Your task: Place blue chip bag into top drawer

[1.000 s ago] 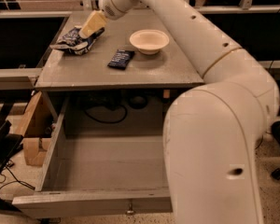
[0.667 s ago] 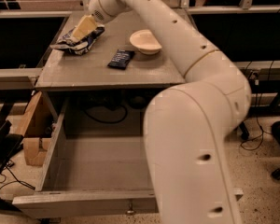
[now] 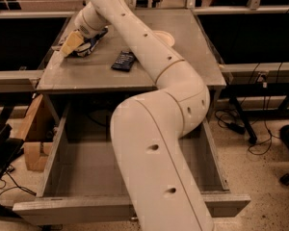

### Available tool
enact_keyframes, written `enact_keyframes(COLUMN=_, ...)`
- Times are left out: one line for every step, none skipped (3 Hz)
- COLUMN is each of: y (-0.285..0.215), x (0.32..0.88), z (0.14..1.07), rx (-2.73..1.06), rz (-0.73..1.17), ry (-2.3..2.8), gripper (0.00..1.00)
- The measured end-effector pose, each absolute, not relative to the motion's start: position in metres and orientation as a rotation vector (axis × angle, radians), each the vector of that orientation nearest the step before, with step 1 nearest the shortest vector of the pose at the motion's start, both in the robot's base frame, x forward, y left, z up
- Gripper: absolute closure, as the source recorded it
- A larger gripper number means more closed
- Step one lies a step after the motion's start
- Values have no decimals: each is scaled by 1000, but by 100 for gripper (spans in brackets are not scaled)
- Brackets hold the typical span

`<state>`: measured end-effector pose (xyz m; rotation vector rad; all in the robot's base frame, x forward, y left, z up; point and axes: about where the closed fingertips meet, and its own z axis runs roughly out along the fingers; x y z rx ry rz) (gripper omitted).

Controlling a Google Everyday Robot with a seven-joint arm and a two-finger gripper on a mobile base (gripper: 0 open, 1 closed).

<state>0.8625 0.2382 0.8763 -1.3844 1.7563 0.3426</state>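
The blue chip bag [image 3: 90,46] lies wrinkled at the back left of the grey table top [image 3: 86,76]. My gripper [image 3: 70,43], with tan tips, is down at the bag's left end and touching or just over it. The arm hides part of the bag. The top drawer [image 3: 62,210] is pulled fully open under the table, and the inside that shows is bare. The arm's large lower link crosses the drawer's middle and hides the knob.
A small flat dark packet [image 3: 124,60] lies mid-table. A white bowl [image 3: 166,36] is mostly hidden behind the arm. A cardboard box [image 3: 36,143] stands on the floor left of the drawer, with cables [image 3: 241,124] at the right.
The arm has swung left and the gripper has come down from above the bag's back edge to its left end. The bag, the packet and the drawer stay put.
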Motion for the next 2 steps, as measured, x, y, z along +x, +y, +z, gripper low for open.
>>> enact_keyframes(y=246, x=869, z=851, rx=-1383, rz=357, ry=1811, gripper=27)
enact_keyframes(y=246, x=870, z=849, rx=-1382, rz=357, ry=1812, gripper=50)
